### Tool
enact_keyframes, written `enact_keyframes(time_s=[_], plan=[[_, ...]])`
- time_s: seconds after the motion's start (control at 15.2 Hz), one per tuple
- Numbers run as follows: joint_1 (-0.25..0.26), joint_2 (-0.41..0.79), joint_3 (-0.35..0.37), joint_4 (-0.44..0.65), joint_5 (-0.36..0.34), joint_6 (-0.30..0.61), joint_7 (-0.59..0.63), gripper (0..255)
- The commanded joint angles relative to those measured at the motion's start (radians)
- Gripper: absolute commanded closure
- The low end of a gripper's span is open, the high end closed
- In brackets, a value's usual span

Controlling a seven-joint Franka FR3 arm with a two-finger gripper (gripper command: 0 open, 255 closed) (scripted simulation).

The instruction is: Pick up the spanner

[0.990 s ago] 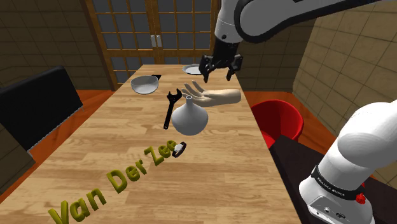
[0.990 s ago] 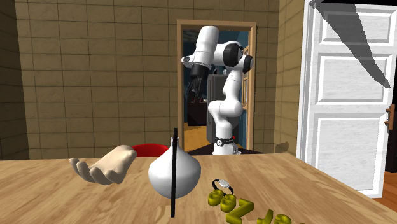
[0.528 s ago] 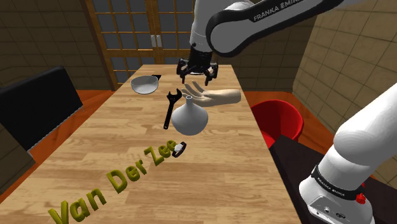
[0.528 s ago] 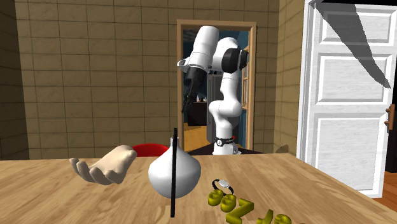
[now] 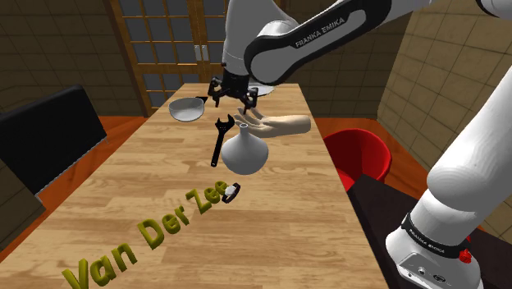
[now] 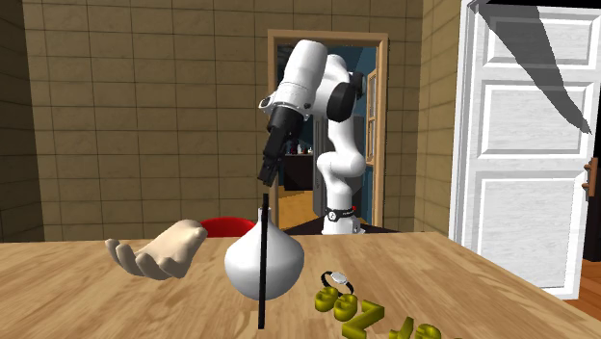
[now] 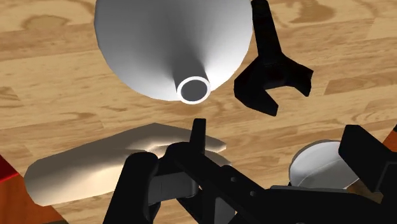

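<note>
Simulated room: a long wooden table (image 5: 164, 176) w/ one white Franka arm reaching out over it. Your gripper (image 5: 233, 98) hangs in the air above the table's far half, pointing down, its fingers spread apart and holding nothing.

The spanner (image 5: 217, 141) is black and stands upright on the tabletop, approx. midway between the two long edges. Its open-ended head points up, and nothing grips it. Just beside its handle, toward the long edge on the shoulder view's right, stands a pale round-bellied vase (image 5: 244, 153) w/ a narrow neck (can't tell if the two touch).

Beyond the vase a skin-toned model hand (image 5: 277, 125) lies palm up, wrist near that same edge. A grey bowl (image 5: 187, 108) sits closer to the far end, toward the opposite long edge. Nearer the robot's end, a small wristwatch (image 5: 232, 193) rests by raised olive letters (image 5: 152, 232) reading "Van Der Zee".

In the wrist view you look down past the fingers at the vase mouth, w/ the spanner head beside it and the model hand's fingertips close by. A red chair (image 5: 358, 156) stands off the long edge on the shoulder view's right.
</note>
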State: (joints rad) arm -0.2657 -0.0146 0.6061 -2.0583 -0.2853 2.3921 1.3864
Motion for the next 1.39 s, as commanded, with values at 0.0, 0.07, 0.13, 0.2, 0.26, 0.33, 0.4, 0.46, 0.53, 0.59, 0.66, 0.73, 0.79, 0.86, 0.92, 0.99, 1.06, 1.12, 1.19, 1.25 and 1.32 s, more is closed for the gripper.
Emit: enact_keyframes(time_s=[0.0, 0.07, 0.13, 0.2, 0.26, 0.33, 0.4, 0.46, 0.53, 0.59, 0.66, 0.73, 0.79, 0.86, 0.92, 0.99, 1.06, 1.12, 1.19, 1.25, 1.32], plan=[[0.000, 0.015, 0.001, -0.009, -0.021, 0.021, 0.023, 0], [0.000, 0.021, 0.001, -0.017, -0.030, 0.033, 0.031, 0], [0.000, 0.027, 0.000, -0.024, -0.039, 0.044, 0.039, 0], [0.000, 0.033, 0.000, -0.032, -0.049, 0.055, 0.048, 0], [0.000, 0.044, -0.001, -0.042, -0.065, 0.073, 0.062, 0], [0.000, 0.044, -0.001, -0.042, -0.065, 0.073, 0.062, 0], [0.000, 0.044, -0.001, -0.042, -0.065, 0.073, 0.062, 0], [0.000, 0.044, -0.001, -0.042, -0.065, 0.072, 0.061, 255], [0.000, 0.044, -0.001, -0.042, -0.064, 0.072, 0.060, 255], [0.000, 0.043, -0.001, -0.043, -0.064, 0.073, 0.061, 255], [0.000, 0.043, -0.001, -0.042, -0.065, 0.073, 0.061, 255], [0.000, 0.044, -0.001, -0.042, -0.065, 0.072, 0.061, 255], [0.000, 0.043, -0.001, -0.042, -0.065, 0.073, 0.061, 255], [0.000, 0.043, -0.001, -0.043, -0.064, 0.073, 0.060, 255], [0.000, 0.043, -0.001, -0.043, -0.064, 0.073, 0.060, 255], [0.000, 0.043, -0.001, -0.043, -0.064, 0.072, 0.060, 255], [0.000, 0.044, -0.001, -0.042, -0.065, 0.073, 0.062, 255], [0.000, 0.037, 0.000, -0.036, -0.055, 0.062, 0.053, 255], [0.000, 0.031, 0.000, -0.029, -0.045, 0.051, 0.044, 255], [0.000, 0.024, 0.001, -0.021, -0.035, 0.039, 0.035, 255], [-0.001, 0.018, 0.001, -0.014, -0.026, 0.028, 0.027, 255]])
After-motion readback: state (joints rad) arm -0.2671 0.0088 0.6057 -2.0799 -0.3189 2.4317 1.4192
